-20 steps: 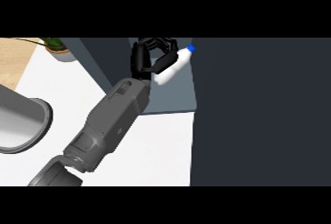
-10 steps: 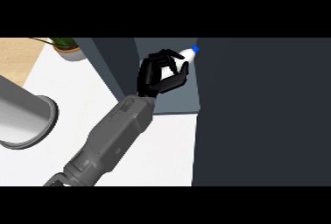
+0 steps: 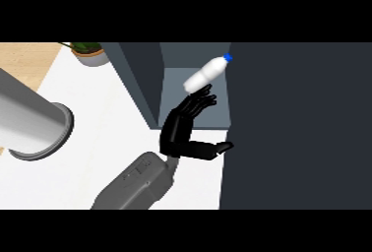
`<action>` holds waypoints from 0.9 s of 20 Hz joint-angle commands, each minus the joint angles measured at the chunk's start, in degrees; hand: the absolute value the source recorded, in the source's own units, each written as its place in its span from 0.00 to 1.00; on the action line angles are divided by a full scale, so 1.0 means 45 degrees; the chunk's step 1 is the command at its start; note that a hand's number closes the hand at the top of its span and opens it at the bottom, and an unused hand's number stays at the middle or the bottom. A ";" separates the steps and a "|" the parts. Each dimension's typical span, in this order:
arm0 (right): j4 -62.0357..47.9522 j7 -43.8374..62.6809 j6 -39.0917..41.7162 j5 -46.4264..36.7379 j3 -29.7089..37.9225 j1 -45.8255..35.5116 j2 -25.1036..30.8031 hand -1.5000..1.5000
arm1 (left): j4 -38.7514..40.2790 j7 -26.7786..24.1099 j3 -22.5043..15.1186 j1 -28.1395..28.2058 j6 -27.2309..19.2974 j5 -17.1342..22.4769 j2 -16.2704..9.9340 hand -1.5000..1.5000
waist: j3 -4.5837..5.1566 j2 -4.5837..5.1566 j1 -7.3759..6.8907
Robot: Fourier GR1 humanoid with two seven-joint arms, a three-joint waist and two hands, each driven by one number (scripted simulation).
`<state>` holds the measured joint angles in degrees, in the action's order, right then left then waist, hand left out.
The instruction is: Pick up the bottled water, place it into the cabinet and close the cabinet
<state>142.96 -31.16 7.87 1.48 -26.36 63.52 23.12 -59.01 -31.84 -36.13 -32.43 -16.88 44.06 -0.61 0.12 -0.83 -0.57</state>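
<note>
Half a second back the fingers were wrapped round the bottle; now they've straightened out and let go, and the arm has slid back toward the counter's near edge. So the black hand on the grey forearm is spread, fingers long and pointing into the cabinet, thumb stuck out sideways toward the door; fingertips sit right at the base of the bottle, touching or just shy, can't tell which. Which arm it is I honestly can't say from this angle, only one shows.

Just past the fingers is the small white plastic water bottle with a blue cap; it's tilted, cap up toward the far right, inside the grey-blue open cabinet compartment; whether it's settled or tipping, no idea.

Handling-wise I'd guess it's light, smooth-sided and a bit slippery, rolls easily if it goes over; best grab would be round the middle of the body, not the cap.

Further out: the big dark cabinet door on the right, unclosed; a grey metal cylinder standing upright on the white counter at left; a potted plant in the far corner.
</note>
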 commanded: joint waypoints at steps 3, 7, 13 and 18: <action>0.2165 0.0455 -0.0348 -0.0853 0.0012 0.0777 0.0530 0.00 | -0.3516 -0.0451 -0.1088 0.3678 -0.0616 -0.0509 -0.1526 0.00 | 0.0001 -0.0053 -0.0256; 0.1816 0.0692 -0.0435 -0.1126 -0.0188 0.0434 0.0797 0.00 | -0.5577 -0.0867 -0.1278 0.6226 -0.0415 -0.0411 -0.3138 0.00 | 0.0008 0.0022 -0.0475; 0.1894 0.0444 0.1039 -0.2560 -0.0329 -0.0575 0.3001 1.00 | -0.7009 -0.1746 -0.0950 0.8032 0.0985 -0.0277 -0.5150 0.00 | 0.0042 -0.0017 -0.0503; 0.2071 0.0879 0.1587 -0.3332 -0.0663 -0.1653 0.4257 1.00 | -0.7871 -0.2349 -0.0180 0.9041 0.2021 0.0009 -0.6782 0.00 | 0.0084 -0.0045 -0.0519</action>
<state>143.00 -31.59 12.79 -1.87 -27.96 57.96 37.33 -91.83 -40.18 -39.05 4.55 -10.88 43.52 -26.07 0.40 -0.97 -3.29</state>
